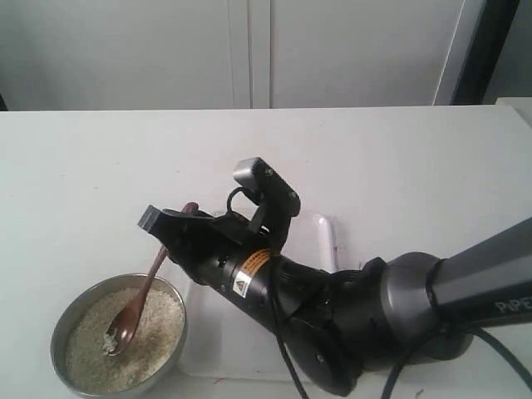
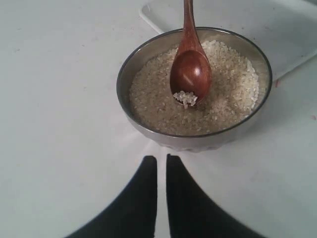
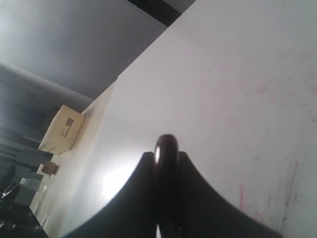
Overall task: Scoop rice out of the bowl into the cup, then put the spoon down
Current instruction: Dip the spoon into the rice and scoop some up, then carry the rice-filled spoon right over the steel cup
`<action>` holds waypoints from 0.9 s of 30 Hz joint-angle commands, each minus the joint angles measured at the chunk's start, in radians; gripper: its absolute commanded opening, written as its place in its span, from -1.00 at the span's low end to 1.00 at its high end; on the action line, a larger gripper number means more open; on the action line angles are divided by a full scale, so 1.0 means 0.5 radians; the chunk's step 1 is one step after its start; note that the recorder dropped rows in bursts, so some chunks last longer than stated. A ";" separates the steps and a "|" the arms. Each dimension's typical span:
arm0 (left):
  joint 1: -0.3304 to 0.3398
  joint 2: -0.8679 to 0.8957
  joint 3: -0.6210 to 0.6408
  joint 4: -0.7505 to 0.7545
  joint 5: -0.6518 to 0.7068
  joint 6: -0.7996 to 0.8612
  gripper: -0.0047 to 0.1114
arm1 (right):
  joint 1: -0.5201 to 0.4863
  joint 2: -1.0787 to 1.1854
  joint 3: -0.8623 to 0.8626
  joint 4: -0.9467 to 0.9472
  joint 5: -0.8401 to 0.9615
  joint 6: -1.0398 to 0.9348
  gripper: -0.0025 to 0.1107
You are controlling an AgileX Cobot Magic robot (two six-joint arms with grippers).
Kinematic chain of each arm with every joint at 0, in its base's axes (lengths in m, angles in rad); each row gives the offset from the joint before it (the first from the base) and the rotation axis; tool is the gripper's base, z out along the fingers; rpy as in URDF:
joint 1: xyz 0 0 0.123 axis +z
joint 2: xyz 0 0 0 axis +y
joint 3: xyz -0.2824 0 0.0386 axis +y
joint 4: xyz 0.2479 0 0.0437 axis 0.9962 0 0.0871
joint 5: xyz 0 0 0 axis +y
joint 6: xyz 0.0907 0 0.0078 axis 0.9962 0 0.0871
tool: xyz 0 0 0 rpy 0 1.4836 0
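The grey metal bowl (image 1: 60, 331) (image 2: 122, 79) stands at the table's near left, filled with off-white rice (image 1: 160, 322) (image 2: 233, 94). The dark wooden spoon (image 1: 135, 309) (image 2: 190, 69) slants down into it, its oval end resting on the rice with a few grains in it. My right gripper (image 1: 173, 218) (image 3: 167, 156) reaches across from the right and is shut on the top of the spoon handle (image 3: 167, 145). My left gripper (image 2: 161, 158) hovers just short of the bowl, its fingers almost touching and holding nothing. The cup is out of view.
A white rectangular tray (image 1: 326, 237) (image 2: 233, 12) lies right of the bowl, mostly covered by the right arm (image 1: 349, 307). White cabinet doors (image 1: 249, 50) stand behind the table's far edge.
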 commanded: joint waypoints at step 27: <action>-0.010 -0.006 0.010 -0.014 0.006 0.005 -0.67 | -0.002 -0.079 0.402 0.231 -0.710 0.442 -0.96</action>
